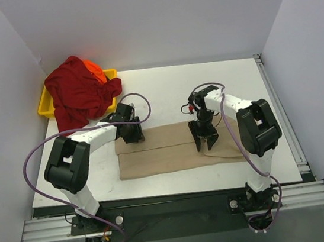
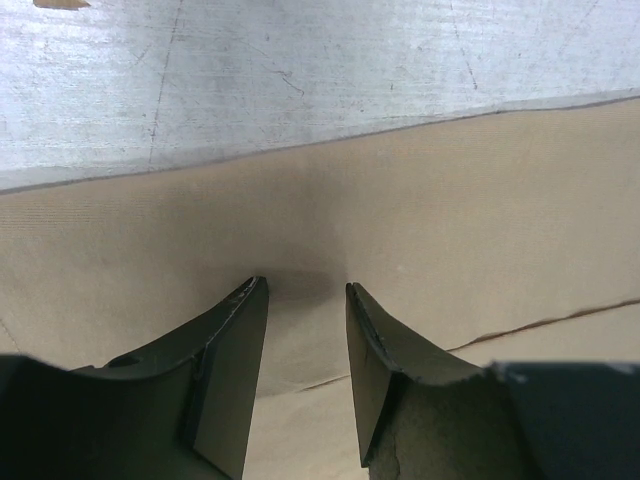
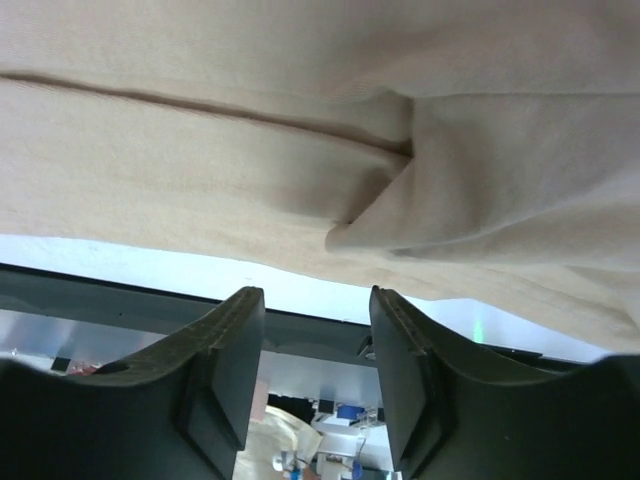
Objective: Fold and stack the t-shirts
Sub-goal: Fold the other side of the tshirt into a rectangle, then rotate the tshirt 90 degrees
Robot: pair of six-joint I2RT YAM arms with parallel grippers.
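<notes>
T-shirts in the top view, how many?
3. The tan shirt lies flat, centre; the dark red shirt is heaped over the yellow tray, back left; the orange shirt peeks out beneath it. More could be hidden under that heap.

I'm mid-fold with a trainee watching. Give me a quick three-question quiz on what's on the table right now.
1. True or false: the tan shirt lies in the yellow tray.
2. What covers most of the tray? A) the tan shirt B) the red shirt C) no shirt
3. What sits between the fingers of the right gripper?
Key: 1 false, it lies folded on the table. 2 B. 3 nothing; its jaws stand apart.
</notes>
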